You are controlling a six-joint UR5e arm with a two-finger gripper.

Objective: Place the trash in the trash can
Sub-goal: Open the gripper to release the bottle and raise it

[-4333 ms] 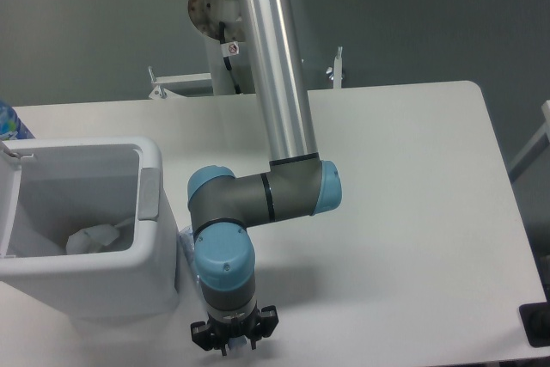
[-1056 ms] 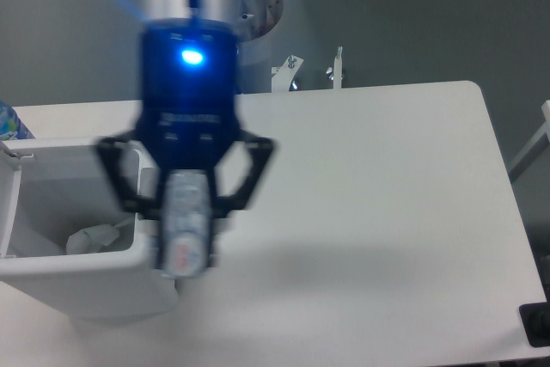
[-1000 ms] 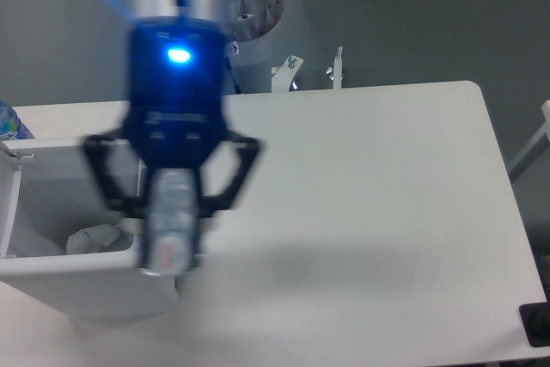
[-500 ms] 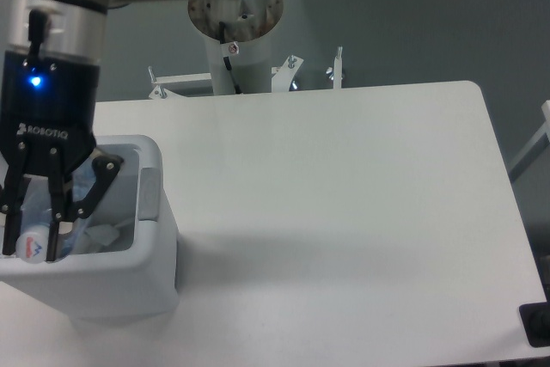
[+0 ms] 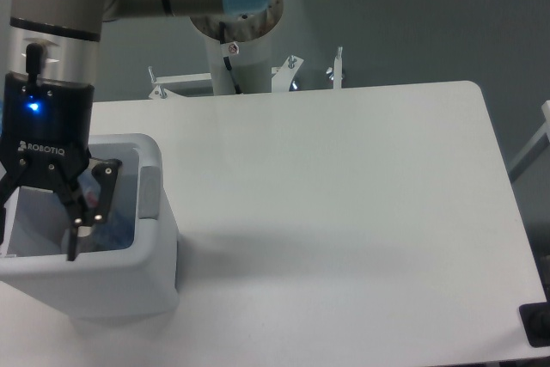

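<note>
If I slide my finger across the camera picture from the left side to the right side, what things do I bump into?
Boxy white plastic trash can with the black two-finger gripper hanging over it → grey side tab on the can → the robot's silver base post → bare white table → small black thing at the right edge.

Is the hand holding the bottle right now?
No, the hand hangs open over the trash can with nothing between its fingers.
</note>
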